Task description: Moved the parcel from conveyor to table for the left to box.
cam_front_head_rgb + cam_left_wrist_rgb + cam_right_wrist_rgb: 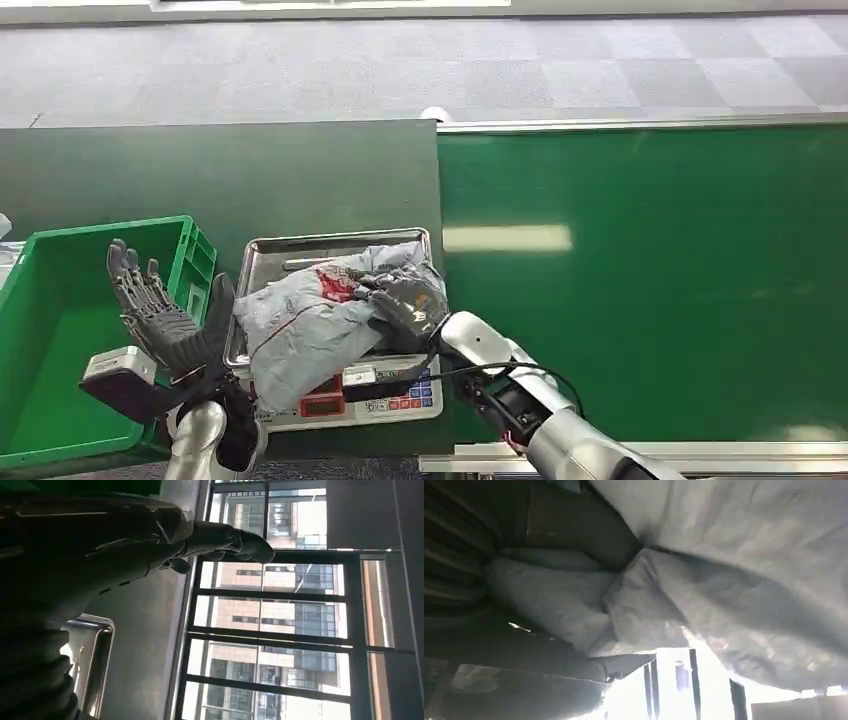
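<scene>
Covering most of the scale [385,398], parcel [310,325] under right hand [410,305]

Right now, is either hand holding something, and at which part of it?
The right hand grips the grey parcel at its crumpled end nearest the conveyor, over the scale's metal tray. The left hand is raised with spread fingers and holds nothing.

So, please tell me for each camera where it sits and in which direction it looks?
Head view: high on the body, looking forward and down at the grey parcel on the scale, green crate and conveyor; both arms show, left hand raised, right hand on the parcel.
Left wrist view: behind the left hand, facing windows.
Right wrist view: behind the right hand, pressed close to the parcel.
Shared: the parcel shows in head and right wrist views.
</scene>
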You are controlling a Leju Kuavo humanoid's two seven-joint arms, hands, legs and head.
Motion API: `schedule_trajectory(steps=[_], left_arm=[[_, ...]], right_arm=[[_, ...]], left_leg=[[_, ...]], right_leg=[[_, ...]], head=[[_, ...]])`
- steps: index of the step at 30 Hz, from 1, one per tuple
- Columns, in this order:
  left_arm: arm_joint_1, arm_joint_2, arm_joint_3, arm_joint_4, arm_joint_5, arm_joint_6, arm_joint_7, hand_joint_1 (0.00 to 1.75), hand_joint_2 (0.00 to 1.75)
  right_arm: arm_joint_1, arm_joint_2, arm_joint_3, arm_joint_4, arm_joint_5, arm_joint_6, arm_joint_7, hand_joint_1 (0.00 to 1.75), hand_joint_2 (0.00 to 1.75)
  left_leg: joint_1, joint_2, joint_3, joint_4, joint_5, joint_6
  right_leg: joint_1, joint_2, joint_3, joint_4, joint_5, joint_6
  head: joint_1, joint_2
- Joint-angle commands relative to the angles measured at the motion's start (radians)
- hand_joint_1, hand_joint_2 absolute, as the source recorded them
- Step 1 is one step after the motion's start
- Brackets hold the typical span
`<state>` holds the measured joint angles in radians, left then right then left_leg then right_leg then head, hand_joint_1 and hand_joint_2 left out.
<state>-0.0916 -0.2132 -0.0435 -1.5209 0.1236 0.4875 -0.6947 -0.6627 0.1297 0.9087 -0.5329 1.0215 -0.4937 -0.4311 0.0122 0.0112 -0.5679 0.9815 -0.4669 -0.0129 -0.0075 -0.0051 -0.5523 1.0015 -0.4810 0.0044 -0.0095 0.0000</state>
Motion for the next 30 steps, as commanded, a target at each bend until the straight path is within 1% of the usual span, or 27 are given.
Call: schedule_trajectory(steps=[1,2,4,5,6,7,8,9,10,11,12,14,16,17,18,19,20,21,24,27,30], left_arm=[[-0.040,-0.004,0.007,0.085,-0.004,-0.008,-0.003,0.00,1.75],[-0.040,-0.002,0.002,0.091,-0.003,-0.005,-0.003,0.00,1.75],[-0.040,-0.002,0.001,0.090,-0.003,-0.005,-0.003,0.00,1.75],[-0.031,0.003,-0.005,0.084,-0.003,0.007,-0.003,0.00,1.75],[-0.023,0.005,-0.007,0.078,-0.002,0.011,-0.003,0.00,1.75],[-0.016,0.007,-0.005,0.072,-0.001,0.012,-0.003,0.00,1.75],[-0.007,0.013,-0.010,0.071,-0.003,0.017,-0.003,0.00,1.75],[0.000,0.018,-0.012,0.076,-0.003,0.014,-0.003,0.00,1.75],[0.005,0.021,-0.009,0.071,0.000,0.010,-0.003,0.00,1.75],[0.005,0.023,-0.010,0.089,-0.003,0.011,-0.003,0.00,1.75],[0.002,0.025,-0.012,0.095,-0.004,0.013,-0.003,0.00,1.75],[-0.001,0.024,-0.012,0.098,-0.004,0.013,-0.003,0.00,1.75],[-0.001,0.024,-0.012,0.098,-0.004,0.013,-0.003,0.00,1.75],[-0.008,0.026,-0.017,0.112,-0.008,0.012,-0.003,0.00,1.75],[-0.009,0.026,-0.018,0.116,-0.012,0.018,-0.003,0.00,1.75],[-0.005,0.033,-0.026,0.125,-0.019,0.020,-0.003,0.00,1.75],[-0.001,0.036,-0.029,0.125,-0.020,0.019,-0.003,0.00,1.75],[0.008,0.040,-0.031,0.120,-0.028,0.027,-0.003,0.00,1.75],[0.033,0.053,-0.039,0.111,-0.036,0.022,-0.003,0.00,1.75],[0.045,0.047,-0.044,0.100,-0.078,0.010,0.002,0.00,1.75],[0.045,0.046,-0.045,0.100,-0.079,0.010,0.003,0.00,1.75]], right_arm=[[0.040,-0.057,-0.131,-0.160,-0.198,-0.006,-0.127,0.00,1.75],[0.070,-0.074,-0.153,-0.208,-0.243,0.017,-0.151,0.00,1.75],[0.076,-0.079,-0.152,-0.214,-0.244,0.019,-0.153,0.00,1.75],[0.122,-0.095,-0.187,-0.291,-0.329,0.072,-0.190,0.00,1.75],[0.148,-0.096,-0.228,-0.328,-0.414,0.119,-0.214,0.00,1.75],[0.161,-0.100,-0.239,-0.347,-0.451,0.154,-0.226,0.00,1.75],[0.190,-0.107,-0.278,-0.392,-0.547,0.238,-0.246,0.00,1.75],[0.217,-0.111,-0.311,-0.429,-0.616,0.292,-0.257,0.00,1.75],[0.227,-0.121,-0.316,-0.446,-0.620,0.297,-0.260,0.00,1.75],[0.252,-0.120,-0.367,-0.481,-0.763,0.453,-0.255,0.00,1.75],[0.256,-0.128,-0.381,-0.491,-0.798,0.500,-0.250,0.00,1.75],[0.257,-0.137,-0.387,-0.496,-0.803,0.508,-0.250,0.00,1.75],[0.257,-0.137,-0.387,-0.496,-0.803,0.508,-0.250,0.00,1.75],[0.262,-0.129,-0.415,-0.494,-0.876,0.592,-0.243,0.00,1.75],[0.276,-0.131,-0.441,-0.505,-0.907,0.613,-0.247,0.00,1.75],[0.307,-0.134,-0.492,-0.530,-0.990,0.689,-0.239,0.00,1.75],[0.332,-0.140,-0.521,-0.554,-1.019,0.711,-0.240,0.00,1.75],[0.358,-0.147,-0.550,-0.582,-1.028,0.720,-0.236,0.00,1.75],[0.424,-0.158,-0.627,-0.656,-1.009,0.707,-0.213,0.00,1.75],[0.492,-0.157,-0.715,-0.722,-1.006,0.684,-0.197,0.00,1.75],[0.497,-0.160,-0.718,-0.722,-1.006,0.683,-0.197,0.00,1.75]], left_leg=[[0.000,-0.003,-0.001,0.000,0.001,0.001],[0.000,-0.004,-0.001,-0.001,0.001,0.001],[0.000,-0.004,0.000,-0.001,0.001,0.001],[0.000,-0.003,0.000,0.000,0.000,0.000],[0.000,-0.004,0.000,-0.001,0.001,0.001],[0.000,-0.004,0.000,-0.001,0.000,0.001],[0.000,-0.004,0.000,-0.001,0.001,0.001],[0.000,-0.004,-0.001,-0.001,0.001,0.001],[0.000,-0.003,0.000,-0.001,0.000,0.000],[-0.001,-0.004,0.000,-0.001,0.000,0.000],[0.000,-0.004,0.000,-0.002,0.001,0.001],[-0.001,-0.005,-0.001,-0.001,0.001,0.001],[-0.001,-0.003,-0.002,-0.001,0.000,0.001],[-0.001,-0.003,-0.003,-0.001,0.000,0.001],[-0.001,-0.003,-0.002,-0.001,0.001,0.001],[-0.001,-0.003,-0.002,-0.001,0.000,0.001],[-0.001,-0.003,-0.002,-0.001,0.000,0.000],[-0.001,-0.006,-0.001,-0.002,0.001,0.001],[-0.001,-0.005,-0.001,-0.001,0.000,0.000],[-0.001,-0.006,-0.001,-0.002,0.000,0.001],[-0.001,-0.004,-0.003,-0.001,-0.001,0.000]], right_leg=[[0.000,-0.002,0.000,0.000,0.000,0.000],[0.000,-0.003,0.000,-0.001,0.000,0.000],[0.000,-0.003,0.001,-0.002,0.000,0.000],[0.000,-0.002,0.000,-0.001,0.000,0.000],[0.000,-0.003,0.001,-0.002,0.000,0.000],[0.000,-0.003,0.001,-0.001,0.000,0.000],[0.000,-0.003,0.001,-0.002,0.000,0.000],[0.000,-0.003,0.000,-0.002,0.000,0.000],[0.000,-0.003,0.000,-0.001,0.000,0.000],[-0.001,-0.003,0.000,-0.002,0.000,0.000],[0.000,-0.003,0.001,-0.003,0.000,0.000],[-0.001,-0.004,0.000,-0.002,0.000,0.000],[-0.001,-0.002,-0.001,-0.001,0.000,0.000],[-0.001,-0.002,-0.002,-0.001,0.000,0.000],[-0.001,-0.002,-0.001,-0.002,0.000,0.000],[-0.001,-0.002,-0.001,-0.001,0.000,0.000],[-0.001,-0.003,-0.001,-0.001,0.000,0.000],[-0.001,-0.005,0.000,-0.003,0.000,0.000],[-0.001,-0.004,0.000,-0.002,-0.001,0.000],[-0.001,-0.004,0.000,-0.003,-0.001,0.000],[-0.001,-0.003,-0.002,-0.001,-0.001,0.000]], head=[[0.000,0.000],[0.000,0.000],[0.000,0.000],[0.000,0.000],[0.000,0.000],[0.000,0.000],[0.000,0.000],[0.000,0.000],[0.000,0.000],[0.000,0.000],[0.000,0.000],[0.000,0.000],[0.000,0.000],[0.000,0.000],[0.000,0.000],[0.000,0.000],[0.000,0.000],[0.000,0.000],[0.000,0.000],[0.000,0.000],[0.000,0.000]])
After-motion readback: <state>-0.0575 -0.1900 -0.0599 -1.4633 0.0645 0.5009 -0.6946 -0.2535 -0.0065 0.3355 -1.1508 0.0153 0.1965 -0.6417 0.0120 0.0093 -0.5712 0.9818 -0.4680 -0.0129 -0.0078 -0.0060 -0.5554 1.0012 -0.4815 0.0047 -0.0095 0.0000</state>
